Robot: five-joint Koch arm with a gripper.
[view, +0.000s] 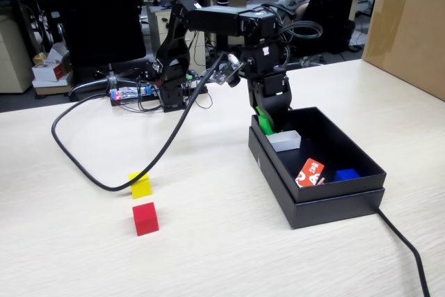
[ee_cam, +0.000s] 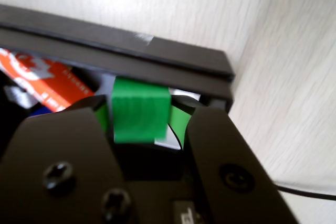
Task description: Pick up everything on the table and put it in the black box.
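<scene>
My gripper (view: 267,123) hangs over the far-left corner of the black box (view: 334,198), shut on the green cube (view: 263,121). In the wrist view the green cube (ee_cam: 140,121) sits between the green-padded jaws of the gripper (ee_cam: 140,109), just above the black box's stepped rim (ee_cam: 131,51). The yellow cube (view: 140,186) and the red cube (view: 145,218) lie close together on the table (view: 208,255), left of the box in the fixed view.
Inside the box lie a white block (view: 285,141), a red-orange packet (view: 310,172) and something blue (view: 346,174). A thick black cable (view: 83,165) loops across the table near the yellow cube. A brown carton (view: 410,26) stands at the far right.
</scene>
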